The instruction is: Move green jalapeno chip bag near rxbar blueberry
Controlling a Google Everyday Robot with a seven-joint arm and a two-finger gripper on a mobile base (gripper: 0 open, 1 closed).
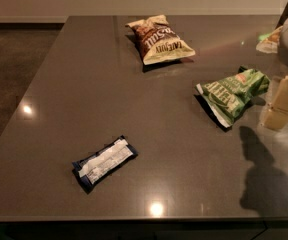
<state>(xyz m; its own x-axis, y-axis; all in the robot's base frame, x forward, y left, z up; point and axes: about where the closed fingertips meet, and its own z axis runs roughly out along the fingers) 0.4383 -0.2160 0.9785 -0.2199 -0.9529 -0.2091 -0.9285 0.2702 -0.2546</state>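
Dim, warm light. I read three lamp glints on the glossy bench: near the left edge, at the front edge, and by the front-right corner. The gripper, at the right edge, throws a dark shadow toward the front edge. The green jalapeno chip bag casts a thin one.

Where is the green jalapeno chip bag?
In the camera view, the green jalapeno chip bag lies on the right of the table, just left of the claw, below the brown chip bag.
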